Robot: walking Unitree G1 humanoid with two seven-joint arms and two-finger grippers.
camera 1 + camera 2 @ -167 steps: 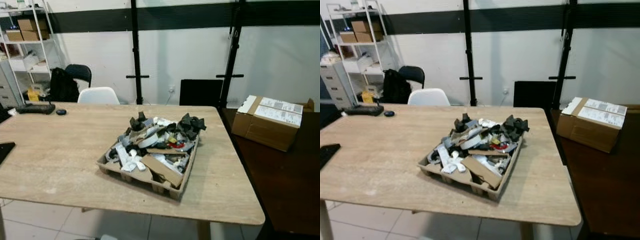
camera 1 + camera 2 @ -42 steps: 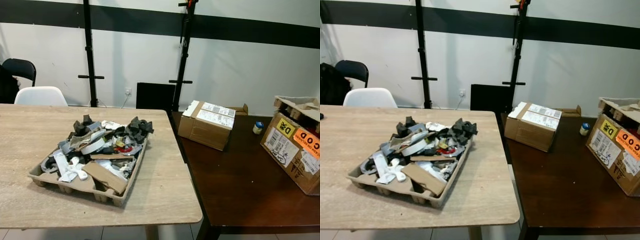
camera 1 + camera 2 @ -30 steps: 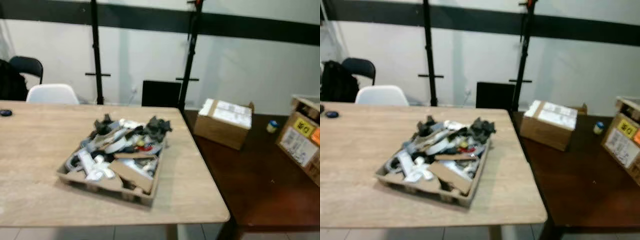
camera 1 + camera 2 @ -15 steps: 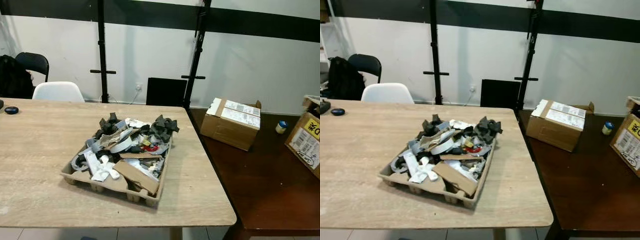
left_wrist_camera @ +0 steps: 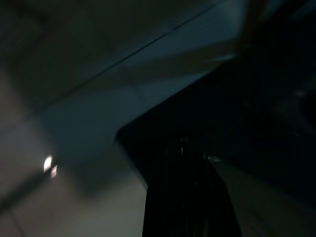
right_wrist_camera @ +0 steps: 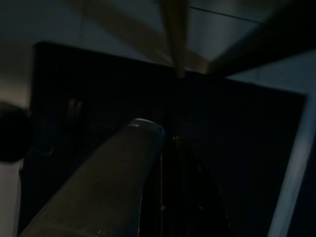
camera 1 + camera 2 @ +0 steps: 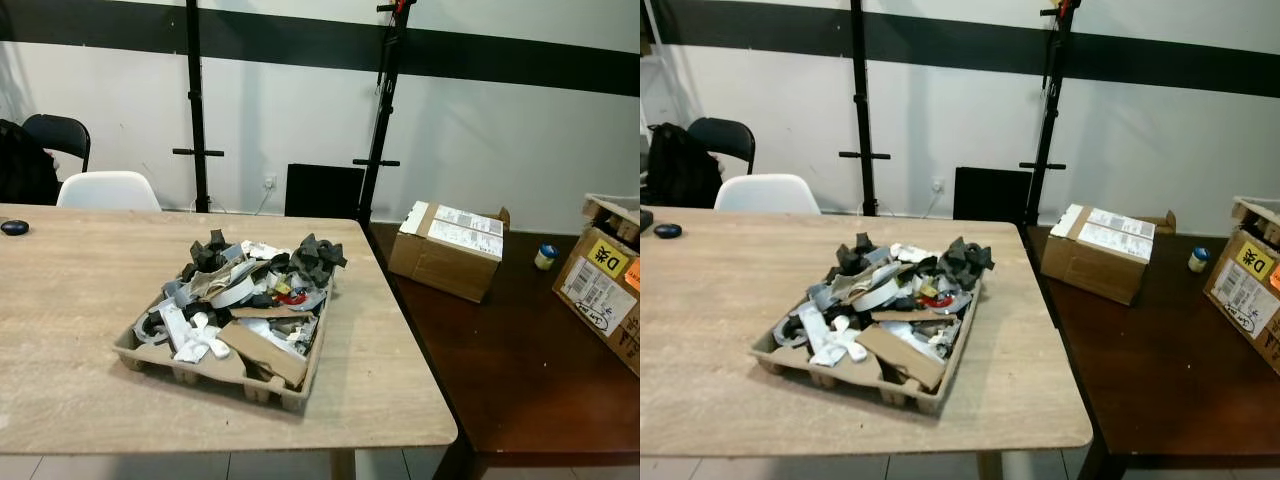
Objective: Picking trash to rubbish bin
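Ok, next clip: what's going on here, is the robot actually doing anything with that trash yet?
Not yet. The robot stands facing a light wooden table where a cardboard tray sits heaped with scraps of trash: card, foam and tape bits. Nothing is being handled; both arms hang idle below the table, their wrist views dark. On the dark table to the right sit a closed cardboard box and a labelled box at the edge.

Light table [image 7: 90,300], trash tray [image 7: 150,355], mouse [image 7: 14,227]
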